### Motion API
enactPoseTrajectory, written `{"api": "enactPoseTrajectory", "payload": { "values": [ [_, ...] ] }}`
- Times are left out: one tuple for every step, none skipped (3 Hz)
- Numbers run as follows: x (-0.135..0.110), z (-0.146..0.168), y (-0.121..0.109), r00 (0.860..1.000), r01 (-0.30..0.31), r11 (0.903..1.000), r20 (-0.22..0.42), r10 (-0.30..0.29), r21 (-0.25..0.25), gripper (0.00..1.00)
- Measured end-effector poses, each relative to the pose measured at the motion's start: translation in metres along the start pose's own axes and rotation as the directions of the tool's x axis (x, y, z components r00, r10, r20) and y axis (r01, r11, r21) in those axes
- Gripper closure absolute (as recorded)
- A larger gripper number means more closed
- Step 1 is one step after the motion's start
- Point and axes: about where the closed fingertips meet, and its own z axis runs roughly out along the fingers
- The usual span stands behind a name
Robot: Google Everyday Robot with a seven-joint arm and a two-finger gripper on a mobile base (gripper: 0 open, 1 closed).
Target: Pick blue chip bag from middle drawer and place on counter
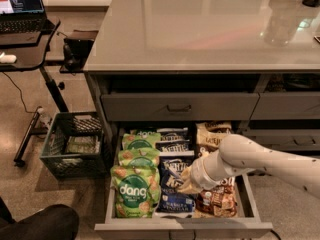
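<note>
Low over the middle row of snack bags, the pale two-finger gripper (186, 185) sits at the right edge of the glossy dark-blue Kettle chip bag (169, 170). Whether it is open, closed or gripping cannot be told. That bag lies in the wide grey pulled-out middle drawer (182, 230), with green dang bags (135, 191) to its left and brown-and-cream bags (212, 134) to its right. Farther back, above a shallower grey drawer front (150, 106), spreads the glossy grey-beige counter (200, 34).

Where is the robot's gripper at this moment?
In the camera view, the gripper is low in the open middle drawer, at the right edge of a blue chip bag, green dang bags further left.
</note>
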Motion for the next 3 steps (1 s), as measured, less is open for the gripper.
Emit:
{"api": "enactPoseTrajectory", "payload": {
  "values": [
    [-0.027, -0.043, -0.003, 0.994, 0.078, 0.9969, 0.071, -0.077, -0.008, 1.0],
    [-0.044, -0.078, -0.018, 0.986, 0.128, 0.9917, 0.114, -0.125, -0.015, 1.0],
    [-0.046, -0.082, -0.02, 0.985, 0.132, 0.991, 0.118, -0.129, -0.02, 1.0]
  ]
}}
